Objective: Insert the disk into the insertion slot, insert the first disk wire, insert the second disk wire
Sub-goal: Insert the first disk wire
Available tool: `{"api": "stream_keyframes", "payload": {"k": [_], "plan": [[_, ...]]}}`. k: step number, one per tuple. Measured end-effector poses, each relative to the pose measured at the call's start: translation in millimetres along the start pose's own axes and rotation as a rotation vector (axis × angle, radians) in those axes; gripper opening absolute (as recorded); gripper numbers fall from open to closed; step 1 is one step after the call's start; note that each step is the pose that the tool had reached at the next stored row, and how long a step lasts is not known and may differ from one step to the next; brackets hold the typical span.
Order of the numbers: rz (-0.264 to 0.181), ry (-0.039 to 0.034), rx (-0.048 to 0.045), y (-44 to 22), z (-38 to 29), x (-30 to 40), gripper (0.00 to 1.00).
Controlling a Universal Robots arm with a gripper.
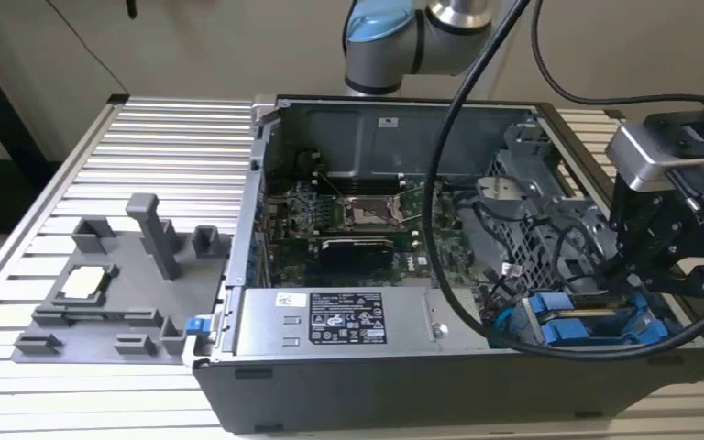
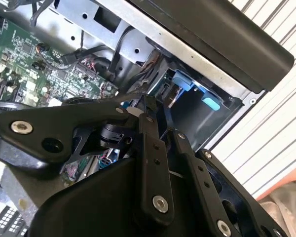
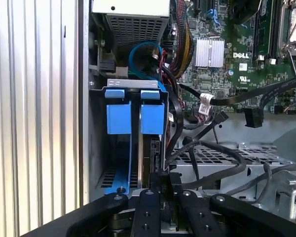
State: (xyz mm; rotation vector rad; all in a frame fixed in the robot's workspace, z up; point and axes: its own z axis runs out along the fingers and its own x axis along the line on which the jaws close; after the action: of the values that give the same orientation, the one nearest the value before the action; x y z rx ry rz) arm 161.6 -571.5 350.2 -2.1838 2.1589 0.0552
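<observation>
The disk point(image 3: 153, 118), in its blue frame, stands inside the insertion slot point(image 3: 96, 148) of the open computer case, beside a second blue frame point(image 3: 116, 118). In the exterior view the disk point(image 1: 578, 328) sits at the case's front corner on the exterior view's right, with my gripper point(image 1: 641, 275) just above it. In both wrist views my gripper point(image 3: 163, 183) point(image 2: 147, 106) is right at the disk's near end, its fingers drawn together on a small dark wire plug. Black wires point(image 3: 187, 148) loop close beside it.
The motherboard point(image 1: 352, 220) and power supply point(image 1: 334, 321) fill the case's middle and front. A perforated metal cage point(image 3: 227, 158) and loose cables point(image 3: 237, 98) lie next to the slot. A grey parts fixture point(image 1: 107, 293) stands on the ribbed table point(image 1: 144, 137) at the exterior view's left.
</observation>
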Motion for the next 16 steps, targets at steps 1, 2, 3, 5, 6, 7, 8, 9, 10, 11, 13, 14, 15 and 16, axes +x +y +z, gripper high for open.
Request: {"api": "stream_keyframes", "payload": {"k": [1,2,3,5,6,7,8,9,10,11,13,14,15,16], "plan": [[0.004,0.0001,0.0003,-0.5,0.7,0.1,0.19],[0.008,0.0002,0.0006,-0.9,1.4,0.2,0.19],[0.011,0.0004,0.0009,-1.3,1.9,0.3,0.19],[0.020,0.0007,0.0015,-1.4,2.8,0.5,0.19],[0.024,0.0010,0.0018,-1.5,3.3,0.6,0.19],[0.029,0.0014,0.0022,-1.5,3.8,0.7,0.19],[0.034,0.0016,0.0025,-1.6,4.3,0.9,0.19],[0.038,0.0017,0.0029,-1.7,4.9,1.0,0.19],[0.042,0.0019,0.0031,-2.0,5.6,1.1,0.19],[0.044,0.0022,0.0033,-2.1,6.1,1.2,0.19],[0.047,0.0028,0.0035,-2.4,7.1,1.5,0.19],[0.047,0.0032,0.0035,-2.4,7.6,1.5,0.19],[0.047,0.0037,0.0036,-2.5,8.1,1.5,0.19],[0.047,0.0037,0.0035,-2.6,8.8,1.6,0.19]]}}
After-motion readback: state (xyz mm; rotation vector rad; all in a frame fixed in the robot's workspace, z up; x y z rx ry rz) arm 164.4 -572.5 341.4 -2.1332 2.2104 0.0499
